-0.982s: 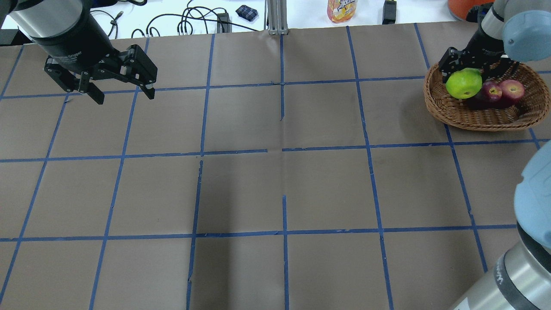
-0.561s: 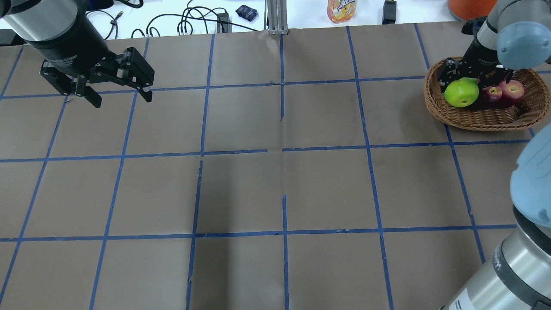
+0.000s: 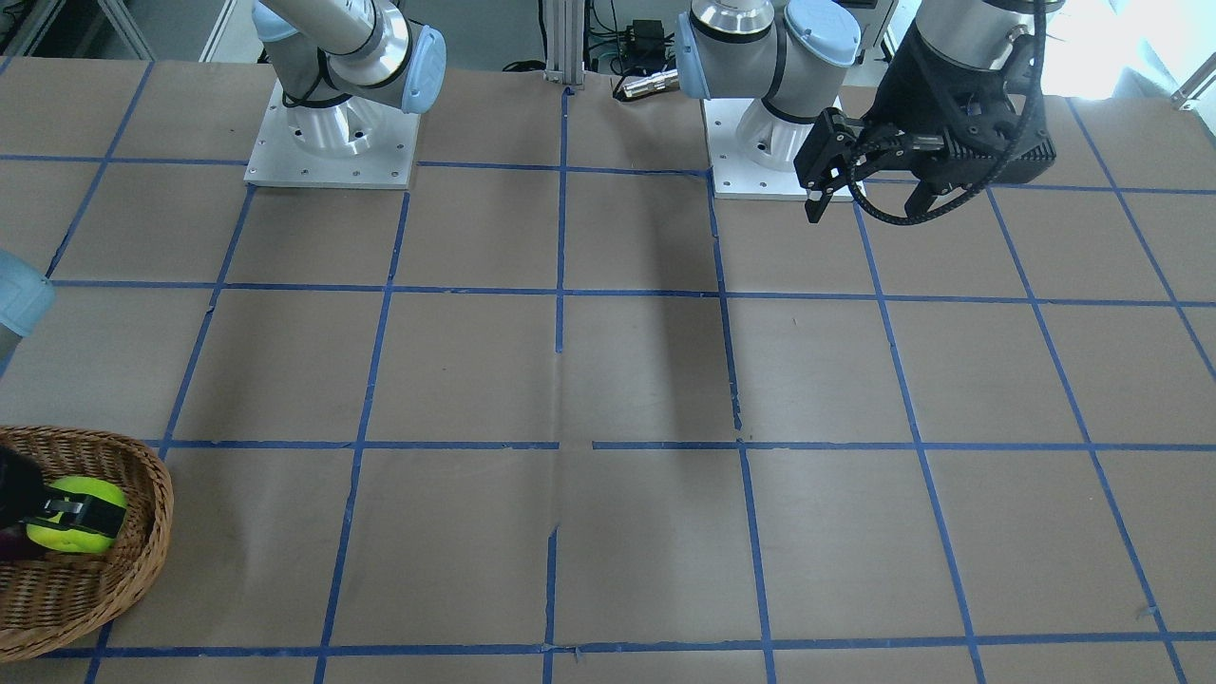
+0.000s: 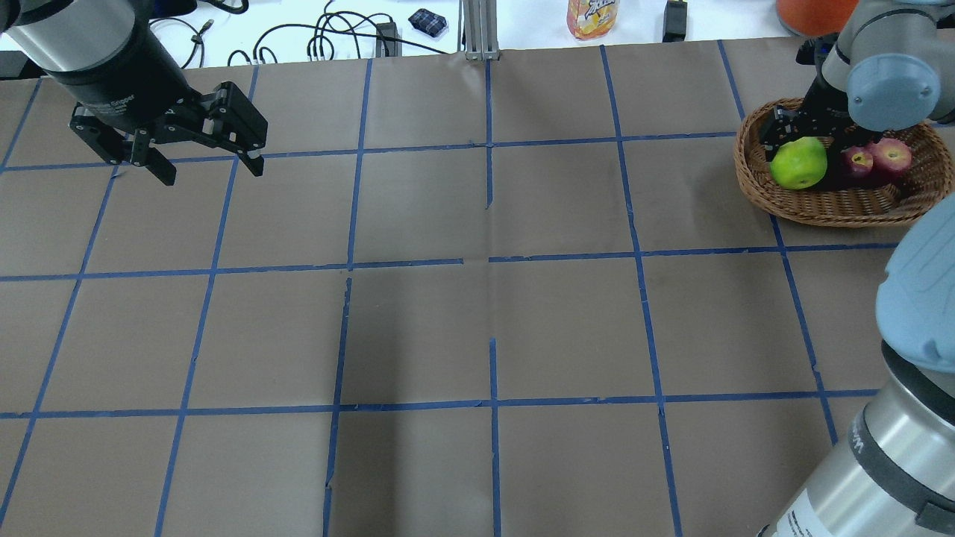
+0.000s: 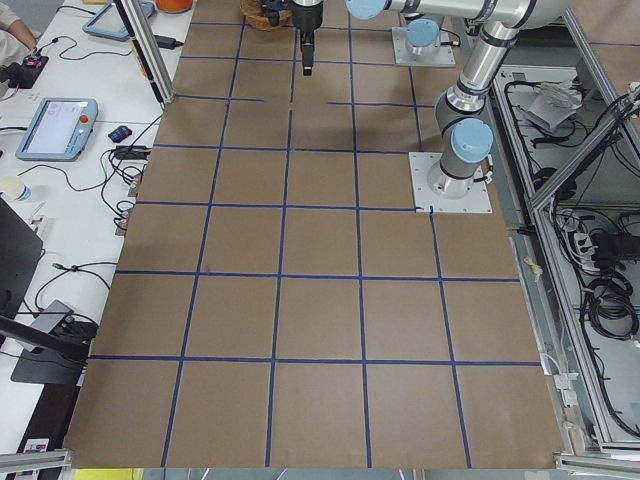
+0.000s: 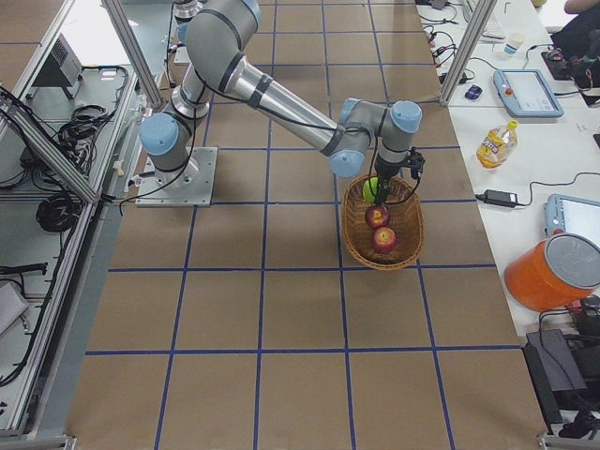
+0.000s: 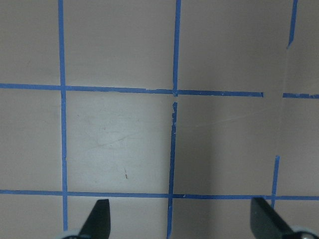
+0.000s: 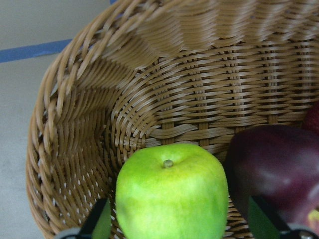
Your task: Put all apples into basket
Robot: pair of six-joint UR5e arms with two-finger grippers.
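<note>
The wicker basket (image 4: 753,190) stands at the table's far right. The yellow-green apple (image 4: 800,162) lies in its left end, next to the dark maroon apple (image 4: 856,160) and the red apple (image 4: 891,154). My right gripper (image 4: 806,145) is down in the basket over the green apple. In the right wrist view its fingers (image 8: 102,221) stand wide on either side of the green apple (image 8: 172,196) with gaps, so the gripper (image 8: 182,221) is open. The maroon apple (image 8: 274,169) touches the green one. My left gripper (image 4: 211,173) hangs open and empty above the far left of the table.
Cables, a juice bottle (image 4: 593,16) and an orange container (image 4: 813,11) lie beyond the table's far edge. The brown paper with the blue tape grid (image 4: 492,257) covers the table. My right arm's elbow (image 4: 921,306) overhangs the near right corner.
My right gripper has come down with the green apple, which now sits lower in the basket beside the maroon apple. The left gripper has barely shifted.
</note>
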